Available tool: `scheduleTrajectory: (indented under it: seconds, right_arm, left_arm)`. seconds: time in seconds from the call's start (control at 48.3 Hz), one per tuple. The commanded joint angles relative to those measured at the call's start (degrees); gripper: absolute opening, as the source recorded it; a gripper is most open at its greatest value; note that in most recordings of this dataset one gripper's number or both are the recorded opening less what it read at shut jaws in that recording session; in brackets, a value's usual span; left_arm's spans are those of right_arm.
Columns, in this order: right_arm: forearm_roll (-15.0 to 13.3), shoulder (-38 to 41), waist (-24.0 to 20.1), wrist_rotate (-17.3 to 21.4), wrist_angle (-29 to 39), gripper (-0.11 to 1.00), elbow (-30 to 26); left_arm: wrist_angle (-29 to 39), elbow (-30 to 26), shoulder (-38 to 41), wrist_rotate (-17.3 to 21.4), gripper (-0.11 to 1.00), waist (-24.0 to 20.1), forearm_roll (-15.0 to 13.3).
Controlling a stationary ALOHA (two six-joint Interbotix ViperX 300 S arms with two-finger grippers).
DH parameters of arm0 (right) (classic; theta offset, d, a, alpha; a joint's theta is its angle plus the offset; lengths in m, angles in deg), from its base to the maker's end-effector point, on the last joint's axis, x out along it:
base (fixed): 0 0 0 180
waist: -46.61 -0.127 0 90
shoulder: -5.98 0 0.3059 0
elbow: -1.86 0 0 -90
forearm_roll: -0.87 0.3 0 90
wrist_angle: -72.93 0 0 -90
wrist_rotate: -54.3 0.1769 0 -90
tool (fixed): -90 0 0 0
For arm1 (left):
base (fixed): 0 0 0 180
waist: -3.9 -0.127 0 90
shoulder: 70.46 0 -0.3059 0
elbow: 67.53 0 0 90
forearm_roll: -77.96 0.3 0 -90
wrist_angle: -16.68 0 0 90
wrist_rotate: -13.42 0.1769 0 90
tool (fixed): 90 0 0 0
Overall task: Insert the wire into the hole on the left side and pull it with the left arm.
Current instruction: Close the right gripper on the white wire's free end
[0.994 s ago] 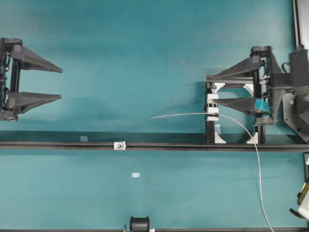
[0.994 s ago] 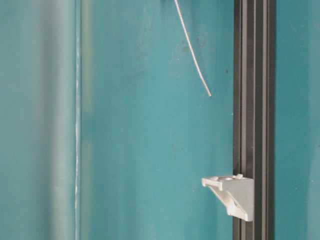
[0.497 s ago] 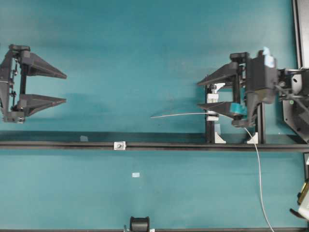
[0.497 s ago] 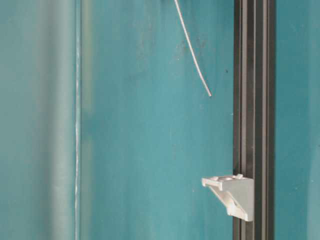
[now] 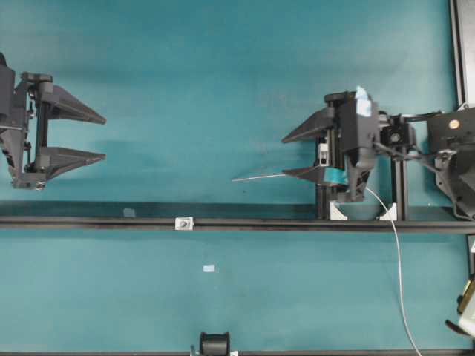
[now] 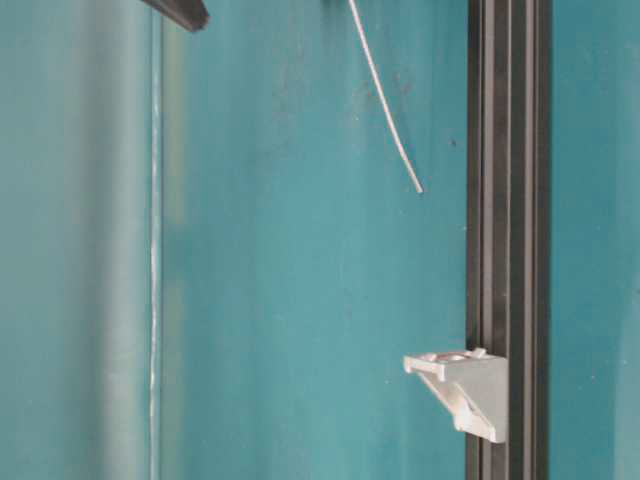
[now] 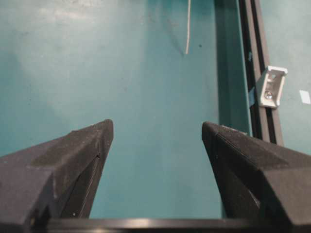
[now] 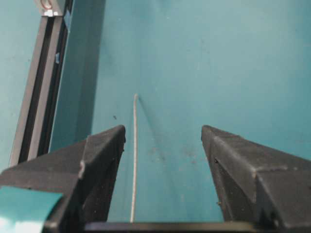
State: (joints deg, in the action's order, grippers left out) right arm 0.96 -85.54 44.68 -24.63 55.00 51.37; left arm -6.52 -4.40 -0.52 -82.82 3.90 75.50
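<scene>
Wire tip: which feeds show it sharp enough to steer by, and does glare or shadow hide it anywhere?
Table-level view: the wire is crisp against teal, no glare. Right wrist view: it is sharp between the open fingers, with a faint shadow beside it. Left wrist view: thin but readable. Overhead view: hair-fine and pale, tip faint.

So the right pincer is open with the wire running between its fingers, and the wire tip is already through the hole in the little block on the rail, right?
Not quite. The overhead view shows the wire tip free above the table, short of the block on the rail. The right pincer is open around the wire, as the right wrist view shows.
</scene>
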Motion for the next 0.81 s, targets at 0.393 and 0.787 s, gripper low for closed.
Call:
scheduleTrajectory:
  seconds: [0.393, 0.787]
  right_arm:
    - [0.09, 4.75, -0.79, 2.55, 2.11, 0.71, -3.60]
    - [0.00, 9.76, -1.23, 2.72, 2.29, 0.71, -6.50]
  left_arm:
    - [-0.26, -1.14, 0.00, -0.09, 0.92, -0.26, -0.09]
    - [-0.18, -1.14, 0.00, -0.18, 0.92, -0.35, -0.09]
